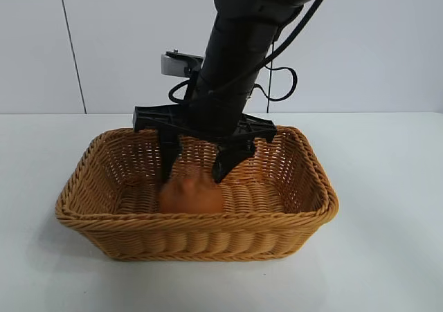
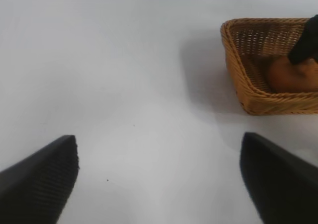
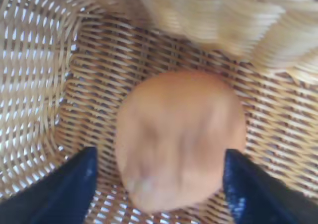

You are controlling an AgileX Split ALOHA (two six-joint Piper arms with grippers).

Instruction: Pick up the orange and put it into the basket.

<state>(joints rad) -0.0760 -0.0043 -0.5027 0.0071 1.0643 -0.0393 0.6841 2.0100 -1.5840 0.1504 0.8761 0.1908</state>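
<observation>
**Orange lies in the wicker basket, right gripper spread above it**

The orange (image 1: 191, 194) sits on the woven floor of the basket (image 1: 104, 218), near the front wall in the exterior view. It is a matte, orange-brown lump, roundish but squashed, with a puckered knob on top. The basket is rectangular, golden tan, with sloping sides of tight horizontal weave and a thick braided rim; it stands on the smooth white desk (image 1: 387, 187).

The right gripper (image 1: 195, 175) reaches steeply down into the basket, its two dark, ribbed fingers spread apart on either side of the orange. In the right wrist view the fingertips (image 3: 64, 189) flank the fruit with wicker showing in the gaps, so they are not clamped on it.

The left gripper (image 2: 159, 177) hangs over bare desk, well apart from the basket, its black textured fingers spread wide and holding nothing
</observation>
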